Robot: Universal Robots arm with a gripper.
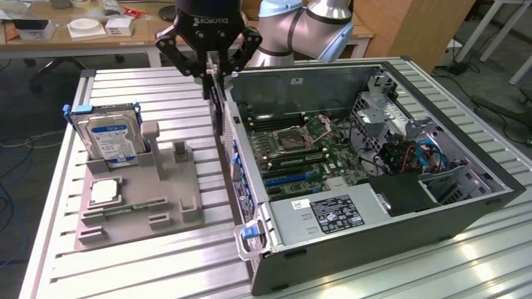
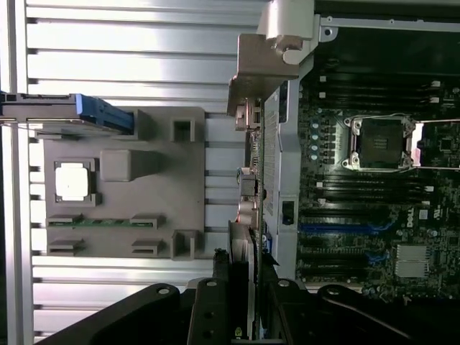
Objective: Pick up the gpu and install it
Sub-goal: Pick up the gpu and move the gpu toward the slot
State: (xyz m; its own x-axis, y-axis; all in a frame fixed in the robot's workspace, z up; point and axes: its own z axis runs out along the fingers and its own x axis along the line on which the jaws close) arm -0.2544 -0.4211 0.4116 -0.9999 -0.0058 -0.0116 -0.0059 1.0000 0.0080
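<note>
Gripper (image 1: 213, 70) clenched on the gpu (image 1: 218, 112), card hanging edge-on right at PC case's (image 1: 374, 249) wall, exterior view's left side.

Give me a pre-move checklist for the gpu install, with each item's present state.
1. Gripper shut on the gpu: ok.
2. gpu lifted off the grey fixture tray: ok.
3. Card hanging upright, edge-on: ok.
4. Computer case open, motherboard exposed: ok.
5. Card lined up over the blue expansion slots: not ok; it hangs at the case's side wall, apart from them.
6. Slot free of obstruction: cannot tell.
</note>
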